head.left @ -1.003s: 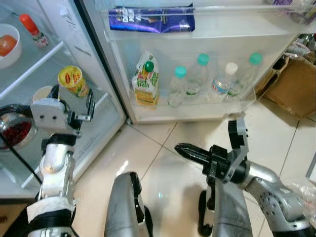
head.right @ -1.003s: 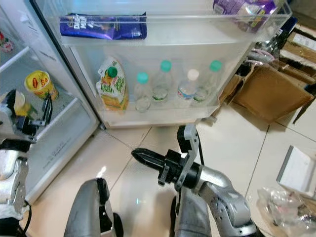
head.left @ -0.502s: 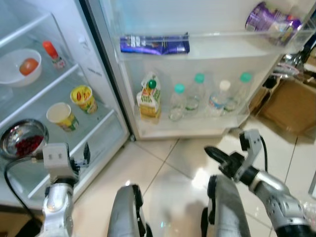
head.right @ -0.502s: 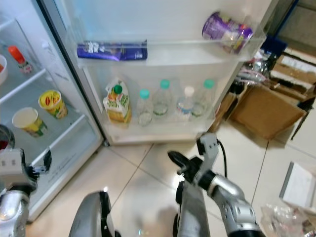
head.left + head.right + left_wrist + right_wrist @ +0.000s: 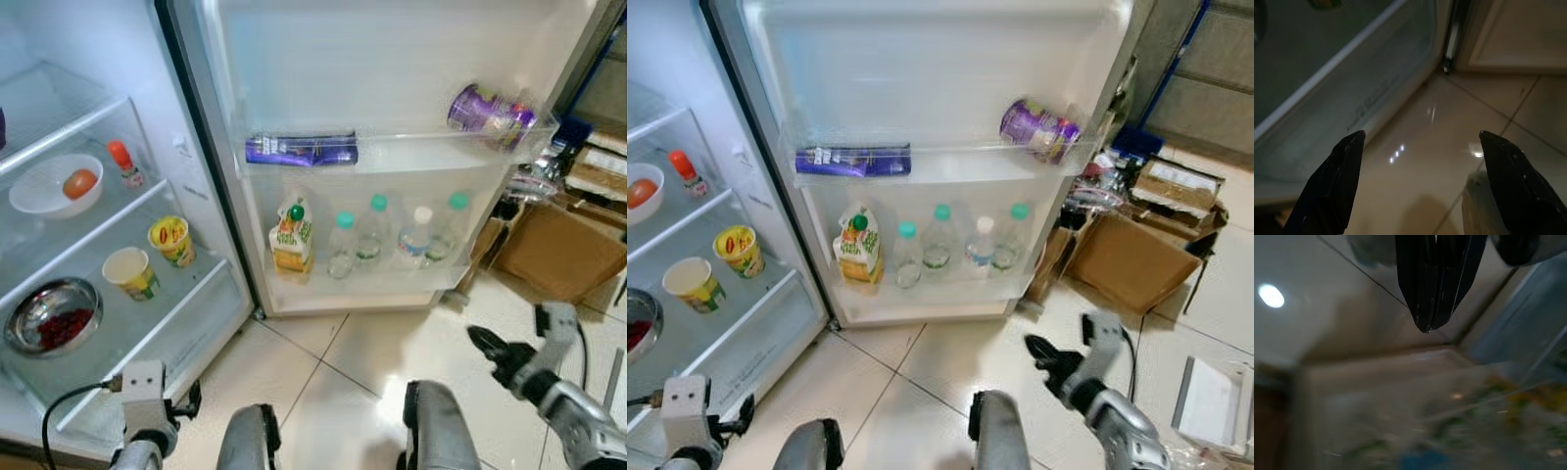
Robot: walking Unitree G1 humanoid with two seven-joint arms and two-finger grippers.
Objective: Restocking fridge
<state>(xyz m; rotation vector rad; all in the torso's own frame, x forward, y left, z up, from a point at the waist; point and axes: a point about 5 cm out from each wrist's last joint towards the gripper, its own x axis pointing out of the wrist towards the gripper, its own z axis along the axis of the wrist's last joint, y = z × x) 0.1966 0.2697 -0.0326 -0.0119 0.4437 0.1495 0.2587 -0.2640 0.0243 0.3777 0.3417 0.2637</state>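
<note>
Nearest to us, our left hand (image 5: pixel 1418 183) hangs low over the tiled floor (image 5: pixel 333 362) with its fingers spread wide and nothing between them. Our right hand (image 5: pixel 487 345) sits low on the other side, fingers pressed together and empty.

We carry nothing to restock, so the risk we judge first is reaching in empty, or swinging an arm into the open fridge door (image 5: pixel 392 59). The glossy tiles look slippery for stepping closer.

Beyond the floor, the door's lower rack holds a juice carton (image 5: pixel 291 235) beside four water bottles (image 5: pixel 375 231) standing upright and close together; a nudge could topple them. The rack above carries a flat purple packet (image 5: pixel 302 149) and a purple bag (image 5: pixel 490 108) lying near the rim, which could roll out.

Inside the fridge, shelves hold two cups (image 5: pixel 171 241), a metal bowl (image 5: pixel 51 315), a white bowl (image 5: pixel 54 184) and a small bottle (image 5: pixel 123 163). Cardboard boxes (image 5: pixel 558 250) crowd the floor past the door.
</note>
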